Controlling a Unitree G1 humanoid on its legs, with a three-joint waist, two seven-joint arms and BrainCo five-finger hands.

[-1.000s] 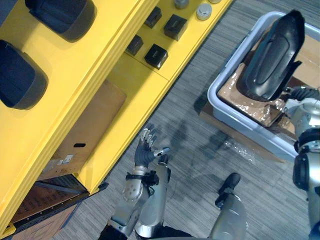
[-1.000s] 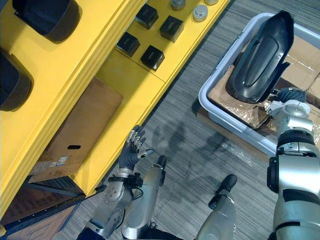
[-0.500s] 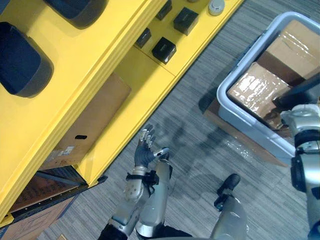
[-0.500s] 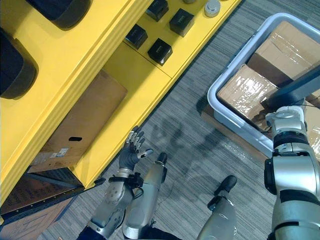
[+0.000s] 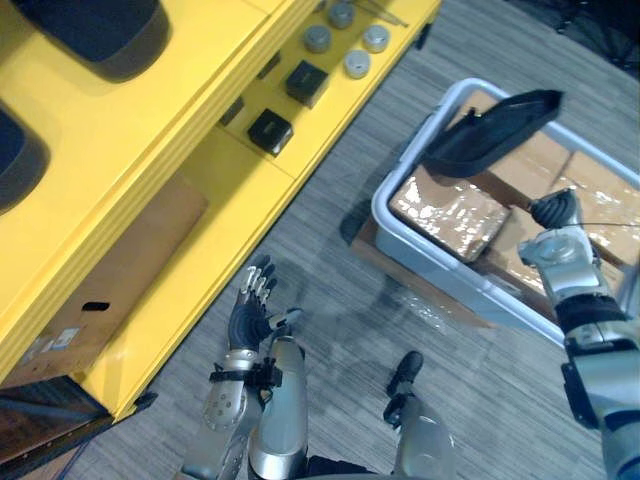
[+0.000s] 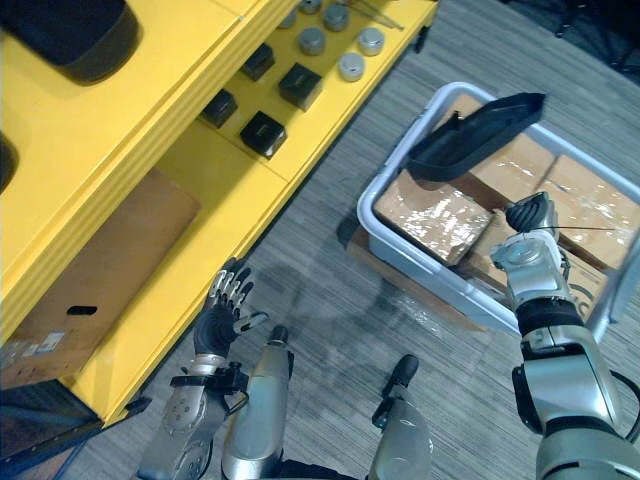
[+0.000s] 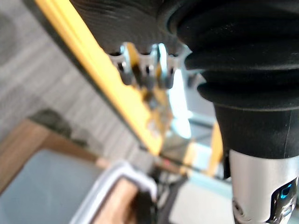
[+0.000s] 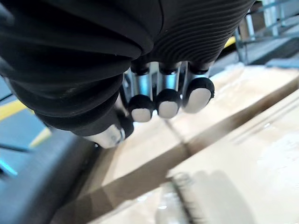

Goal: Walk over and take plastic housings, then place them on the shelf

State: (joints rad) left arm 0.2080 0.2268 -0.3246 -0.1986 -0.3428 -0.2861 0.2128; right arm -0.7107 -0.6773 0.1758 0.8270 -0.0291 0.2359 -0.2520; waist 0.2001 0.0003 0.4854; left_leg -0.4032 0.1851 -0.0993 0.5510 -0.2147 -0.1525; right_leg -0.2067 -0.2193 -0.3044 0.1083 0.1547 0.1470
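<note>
One black housing shows tilted above the wrapped boxes in the grey bin. The right hand hovers near it, apart, fingers curled on nothing. The left hand hangs low beside the yellow shelf, fingers straight and spread. Two more housings sit on the shelf's top.

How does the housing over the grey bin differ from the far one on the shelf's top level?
Pose: the bin housing is tilted and seen nearly edge-on, while the shelf housing lies flat, hollow side up.
Place: the bin housing is over the wrapped boxes in the grey bin; the shelf housing sits on the top level of the yellow shelf.
Both are dark, rounded shells.
</note>
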